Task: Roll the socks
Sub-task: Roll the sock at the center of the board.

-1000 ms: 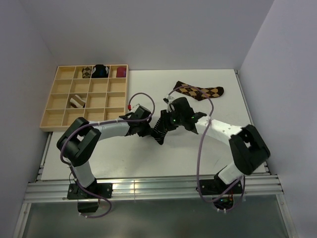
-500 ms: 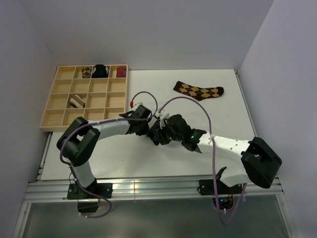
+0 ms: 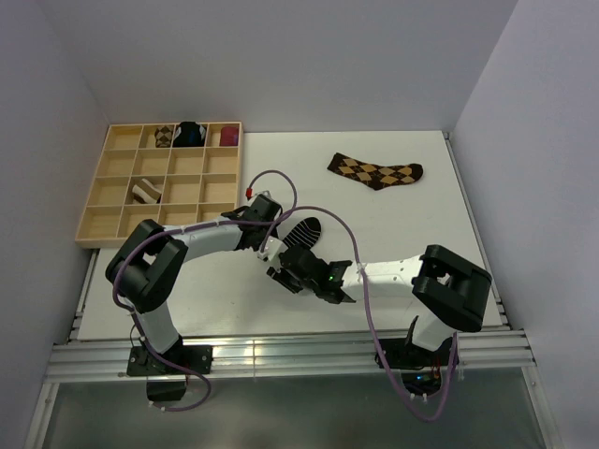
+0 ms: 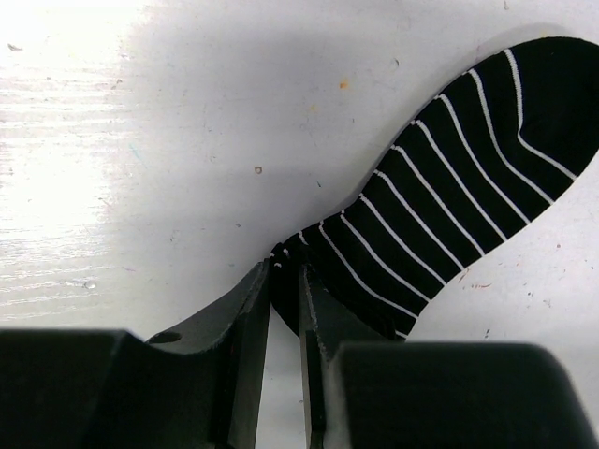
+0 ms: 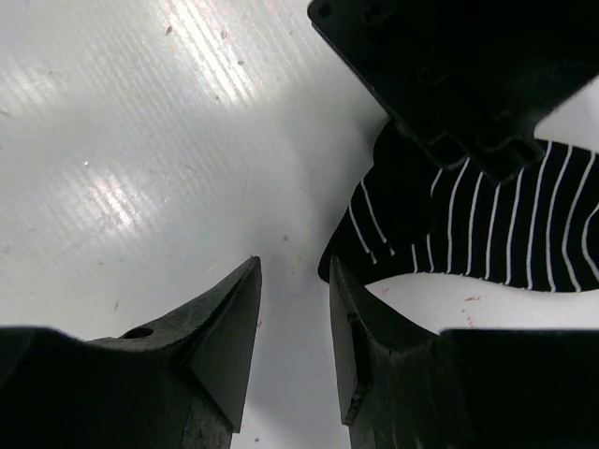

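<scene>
The short black sock with thin white stripes [image 3: 302,229] lies flat on the white table, also seen in the left wrist view [image 4: 449,187]. My left gripper [image 3: 272,245] is shut on its edge [image 4: 285,267]. My right gripper [image 3: 287,271] is open and empty, just in front of the sock; in the right wrist view [image 5: 295,271] its right fingertip [image 5: 339,281] sits beside the sock's edge [image 5: 412,234]. The brown-and-tan argyle sock [image 3: 375,171] lies flat at the back right. A brown-and-cream striped sock [image 3: 145,193] sits rolled in a tray cell.
A wooden grid tray [image 3: 112,201] stands at the back left. Its back row holds an argyle bundle [image 3: 164,137], a black-and-blue bundle [image 3: 192,134] and a maroon bundle [image 3: 228,137]. The right arm's elbow [image 3: 451,281] is near the table's right front.
My right gripper has swung from behind the black sock down to its near side and the arm has folded back. The sock now lies spread out beside my left gripper.
</scene>
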Available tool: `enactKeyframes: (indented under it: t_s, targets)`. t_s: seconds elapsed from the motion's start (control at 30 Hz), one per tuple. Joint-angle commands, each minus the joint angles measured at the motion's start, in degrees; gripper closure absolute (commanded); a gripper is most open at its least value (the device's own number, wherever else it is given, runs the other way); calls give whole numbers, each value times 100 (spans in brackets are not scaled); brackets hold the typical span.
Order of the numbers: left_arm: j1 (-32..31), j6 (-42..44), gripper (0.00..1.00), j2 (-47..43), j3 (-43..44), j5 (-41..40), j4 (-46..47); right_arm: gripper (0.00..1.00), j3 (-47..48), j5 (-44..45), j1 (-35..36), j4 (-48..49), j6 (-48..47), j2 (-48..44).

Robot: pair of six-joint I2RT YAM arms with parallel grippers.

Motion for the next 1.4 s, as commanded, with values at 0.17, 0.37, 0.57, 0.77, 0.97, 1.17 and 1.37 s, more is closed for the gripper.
enactKeyframes:
  t_s: [0.17,0.37,0.57,0.77,0.97,1.17,1.37]
  targets:
    - [22,295,76,92,-32,59,-354,57,598,1040,236,48,-536,496]
    - [22,321,76,110,-5,77,-362,57,730,1251,236,-58,-475,883]
    - [22,356,76,145,21,103,-380,57,810,1331,219,-137,-439,1200]
    - [31,382,76,119,4,165,-336,61,845,1314,104,-216,-272,1429]
    - [22,409,76,110,3,209,-336,88,810,1051,-54,-260,-97,1525]
    - [22,391,76,83,38,200,-362,100,713,445,-361,-313,210,1315]
    - [49,312,70,-31,83,174,-380,100,564,-1479,-1055,-357,815,823]
